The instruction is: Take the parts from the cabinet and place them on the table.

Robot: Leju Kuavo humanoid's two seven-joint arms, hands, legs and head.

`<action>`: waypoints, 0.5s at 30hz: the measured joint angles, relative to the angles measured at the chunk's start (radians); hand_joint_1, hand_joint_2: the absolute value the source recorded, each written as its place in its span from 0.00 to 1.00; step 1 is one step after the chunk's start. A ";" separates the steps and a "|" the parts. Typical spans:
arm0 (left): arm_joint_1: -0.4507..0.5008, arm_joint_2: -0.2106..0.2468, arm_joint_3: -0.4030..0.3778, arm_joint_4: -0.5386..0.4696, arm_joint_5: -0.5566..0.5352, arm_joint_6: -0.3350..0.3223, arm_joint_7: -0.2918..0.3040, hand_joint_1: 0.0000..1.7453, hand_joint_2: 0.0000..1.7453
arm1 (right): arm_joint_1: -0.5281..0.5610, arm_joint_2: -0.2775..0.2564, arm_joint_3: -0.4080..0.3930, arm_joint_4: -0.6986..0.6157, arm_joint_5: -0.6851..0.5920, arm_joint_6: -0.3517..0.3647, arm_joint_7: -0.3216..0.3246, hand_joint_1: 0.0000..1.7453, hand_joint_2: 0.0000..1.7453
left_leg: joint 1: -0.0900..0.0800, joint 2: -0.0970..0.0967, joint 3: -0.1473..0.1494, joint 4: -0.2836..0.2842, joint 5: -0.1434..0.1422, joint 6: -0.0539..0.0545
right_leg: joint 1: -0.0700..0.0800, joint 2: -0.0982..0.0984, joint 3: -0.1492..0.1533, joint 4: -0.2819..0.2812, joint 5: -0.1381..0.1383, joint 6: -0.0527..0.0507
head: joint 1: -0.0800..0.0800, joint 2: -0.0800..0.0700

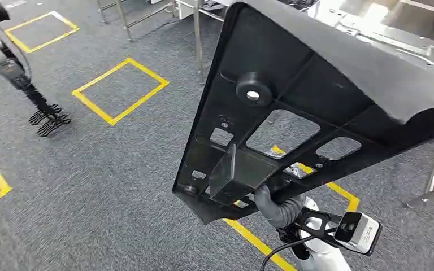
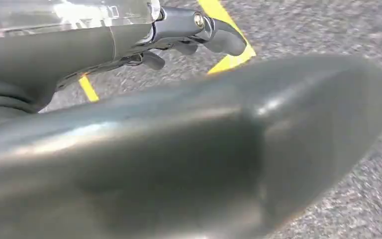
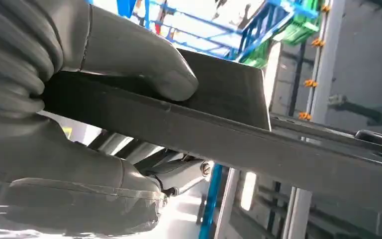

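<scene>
Ribbed blk plastic part point(image 1: 294, 107) gripped, R robot hand point(image 1: 277, 206).

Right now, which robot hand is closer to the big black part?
Right. The right hand grips the big black part by its lower edge. The left hand hangs far off to the side above the carpet, holding nothing.

Yellow tape squares point(image 1: 120, 90) mark grey carpet point(image 1: 107, 186).
A second robot point(image 1: 11, 68) stands near metal frame legs point(image 1: 127, 20).
</scene>
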 joint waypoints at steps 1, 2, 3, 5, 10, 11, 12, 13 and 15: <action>0.000 0.000 0.000 0.000 0.000 0.000 0.001 0.00 0.00 | -0.003 0.000 0.000 0.000 -0.001 -0.001 0.001 1.00 1.00 | 0.000 0.002 0.001 -0.009 0.003 0.004 | -0.002 0.013 -0.007 0.007 0.000 0.005 | -0.001 0.000; 0.000 0.000 0.000 0.000 0.000 0.001 0.005 0.00 0.00 | -0.003 0.000 -0.001 0.000 -0.002 -0.002 0.000 1.00 1.00 | -0.005 0.010 0.000 -0.009 0.002 0.007 | -0.004 0.019 -0.010 0.005 0.002 0.012 | 0.000 0.000; 0.000 0.000 -0.001 0.000 0.000 0.002 0.006 0.00 0.00 | -0.002 0.000 -0.003 0.000 -0.002 -0.003 0.000 1.00 1.00 | -0.007 0.016 0.002 -0.009 0.003 0.014 | -0.008 0.027 -0.011 0.000 0.006 0.019 | -0.002 0.000; -0.007 -0.005 -0.001 0.000 0.000 0.002 0.006 0.00 0.00 | 0.000 0.000 -0.006 0.000 -0.003 -0.007 0.000 1.00 1.00 | 0.005 0.038 0.005 -0.024 0.014 0.031 | -0.005 0.026 -0.014 0.002 0.004 0.028 | -0.002 0.000; -0.001 -0.002 -0.001 0.000 0.000 0.002 0.006 0.00 0.00 | 0.002 0.000 -0.013 0.000 -0.010 -0.010 0.000 1.00 1.00 | -0.006 0.093 0.006 -0.027 0.013 0.045 | -0.008 -0.077 -0.167 0.316 -0.140 0.044 | 0.015 0.000; -0.001 -0.002 -0.001 0.000 0.000 0.002 0.006 0.00 0.00 | 0.005 0.000 -0.013 0.000 -0.011 -0.010 0.000 1.00 1.00 | -0.006 0.103 0.007 -0.027 0.012 0.044 | -0.010 -0.078 -0.169 0.315 -0.124 0.045 | 0.015 0.000; -0.002 -0.002 -0.001 0.000 0.000 0.002 0.006 0.00 0.00 | 0.006 0.000 -0.014 0.000 -0.011 -0.010 0.000 1.00 1.00 | -0.006 0.112 0.008 -0.027 0.011 0.043 | -0.012 -0.079 -0.149 0.273 -0.092 0.045 | 0.015 0.000; -0.003 -0.002 -0.001 0.000 0.000 0.002 0.006 0.00 0.00 | 0.005 0.000 -0.014 0.000 -0.011 -0.010 0.000 1.00 1.00 | -0.006 0.121 0.010 -0.026 0.009 0.041 | -0.012 -0.085 -0.108 0.191 -0.046 0.044 | 0.015 0.000; -0.006 -0.002 -0.001 0.000 0.000 0.002 0.006 0.00 0.00 | 0.004 0.000 -0.017 0.000 -0.012 -0.010 0.000 1.00 1.00 | -0.008 0.133 0.017 -0.026 0.004 0.035 | -0.008 -0.135 -0.017 0.022 0.022 0.035 | 0.015 0.000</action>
